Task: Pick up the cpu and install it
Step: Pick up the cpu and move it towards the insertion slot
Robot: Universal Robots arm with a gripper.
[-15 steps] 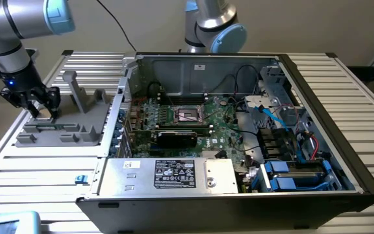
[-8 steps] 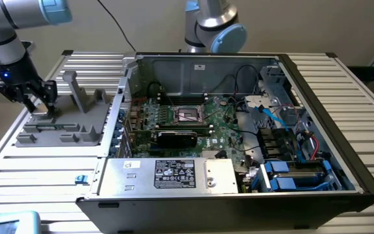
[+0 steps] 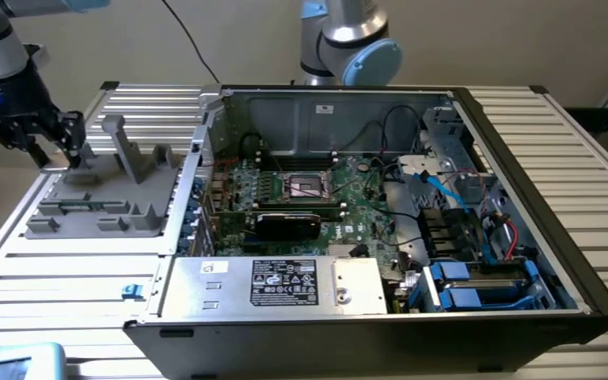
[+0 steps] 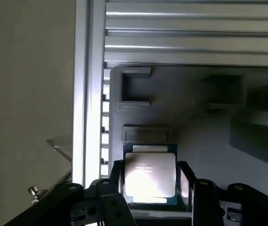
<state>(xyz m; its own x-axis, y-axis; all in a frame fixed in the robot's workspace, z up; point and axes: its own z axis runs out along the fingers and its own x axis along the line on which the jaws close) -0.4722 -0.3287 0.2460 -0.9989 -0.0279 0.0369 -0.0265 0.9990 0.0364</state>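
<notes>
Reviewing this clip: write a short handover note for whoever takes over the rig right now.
Gripper: shut on the cpu, low over the grey tray at the exterior view's left.
Cpu: held by two opposite edges, metal top facing the wrist camera; cannot tell if it is off the tray.
Socket: inside the open case, far from the gripper.
Done: cpu gripped.
Left: cpu not yet at the socket, not installed.

Robotics laboratory work cell. Evidence: industrial robot arm [image 3: 348,43] standing behind a slatted aluminium bench [image 3: 557,142]; opened desktop computer case [image 3: 331,111] laid flat on it; grey moulded parts fixture [image 3: 93,210] alongside; bare plain wall [image 3: 494,39] behind.
</notes>
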